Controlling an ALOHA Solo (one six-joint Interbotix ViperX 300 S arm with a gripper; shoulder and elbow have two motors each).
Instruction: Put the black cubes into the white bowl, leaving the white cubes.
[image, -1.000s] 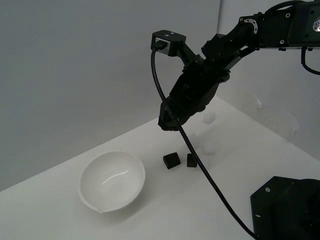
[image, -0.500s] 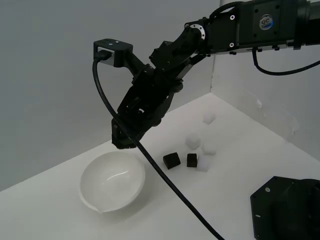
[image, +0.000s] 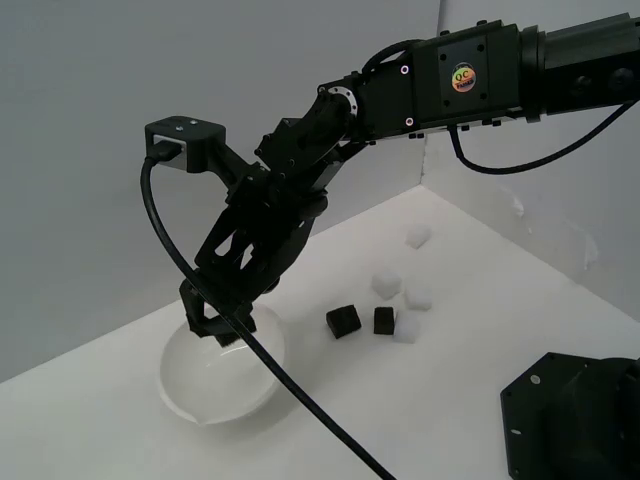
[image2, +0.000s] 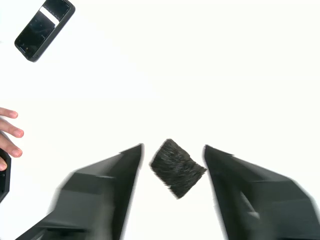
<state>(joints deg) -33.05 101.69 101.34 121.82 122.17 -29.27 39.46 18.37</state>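
My gripper (image: 213, 322) hangs over the white bowl (image: 190, 385) at the exterior view's left, its fingertips at the rim. In the wrist view the gripper (image2: 173, 148) is open. One black cube (image2: 177, 168) sits blurred between the fingers (image2: 100, 190), with a white gap on each side, touching neither. Two more black cubes (image: 343, 320) (image: 384, 320) lie side by side on the white surface to the exterior view's right of the bowl. White cubes lie near them: one far back (image: 418, 236), two closer (image: 386, 284) (image: 419, 295), and one beside the black pair (image: 405, 331).
A black machine base (image: 575, 415) fills the exterior view's lower right corner. The arm's cable (image: 290, 400) drapes across in front of the bowl. The wrist view shows a dark phone (image2: 44, 27) and a person's fingertips (image2: 9, 132) at the picture's edge.
The arm has swung from above the cube group to the exterior view's left and come down over the bowl. The two black cubes on the surface have not moved.
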